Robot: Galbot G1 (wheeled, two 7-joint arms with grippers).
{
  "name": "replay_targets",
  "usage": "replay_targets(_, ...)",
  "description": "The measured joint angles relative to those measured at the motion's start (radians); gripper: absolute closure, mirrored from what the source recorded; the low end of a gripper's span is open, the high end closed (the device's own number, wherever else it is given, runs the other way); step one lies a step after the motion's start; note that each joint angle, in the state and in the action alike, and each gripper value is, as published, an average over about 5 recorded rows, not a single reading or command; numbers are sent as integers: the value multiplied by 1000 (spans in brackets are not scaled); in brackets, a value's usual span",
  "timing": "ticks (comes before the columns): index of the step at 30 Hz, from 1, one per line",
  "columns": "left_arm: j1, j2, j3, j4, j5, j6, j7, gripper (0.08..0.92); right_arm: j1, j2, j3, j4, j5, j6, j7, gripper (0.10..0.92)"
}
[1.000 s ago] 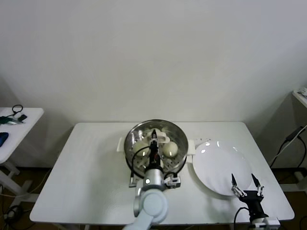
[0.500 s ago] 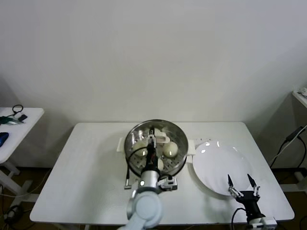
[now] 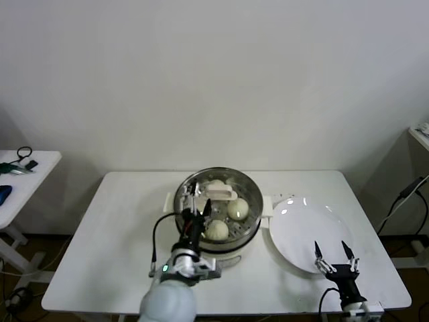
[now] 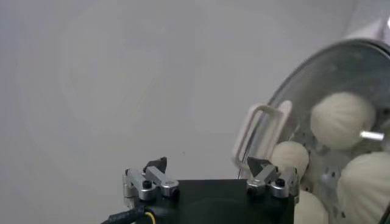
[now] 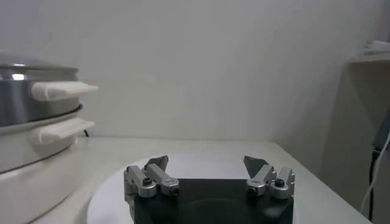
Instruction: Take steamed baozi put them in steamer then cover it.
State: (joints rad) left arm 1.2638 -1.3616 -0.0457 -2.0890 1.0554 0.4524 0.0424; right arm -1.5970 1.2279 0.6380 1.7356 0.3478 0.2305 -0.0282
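Note:
The steamer (image 3: 249, 191) stands mid-table with the cover's cream-white handle (image 3: 219, 190) on top. Steamed baozi (image 3: 238, 208) lie inside under the glass. My left gripper (image 3: 199, 208) hovers over the steamer's near-left rim, open and empty, clear of the handle. In the left wrist view my left gripper (image 4: 206, 165) is open, with the cover's handle (image 4: 262, 134) and several baozi (image 4: 341, 119) beyond it. My right gripper (image 3: 330, 249) is open and empty over the near edge of the white plate (image 3: 301, 225). It also shows in the right wrist view (image 5: 206, 163).
The flat white plate lies right of the steamer. The steamer's side handles (image 5: 61, 90) show in the right wrist view. A small side table (image 3: 20, 171) with cables stands far left. A shelf edge (image 3: 421, 131) is at far right.
My left gripper has let go of the cover's handle and drawn back towards the near left. My right gripper has drifted slightly left.

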Motion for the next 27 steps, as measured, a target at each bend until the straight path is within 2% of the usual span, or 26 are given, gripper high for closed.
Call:
replay_targets(7,109,25,-212,-45,-418,-163,-64,177,13,3,-13,12,5,15,6,203)
replay_targets(15,237,83,-458,-2,-901,-340,-92,177,27,11,-23,0,1,37,10,203)
replay_targets(20,284,98,-528,66,-1092,-434,-97,177,31,16,-27,-14,-2,45,11,203)
replay_targets(27,308,98,-548,185,-1229,-553,-104,177,22,16,-32,-25,-2,45,7,203)
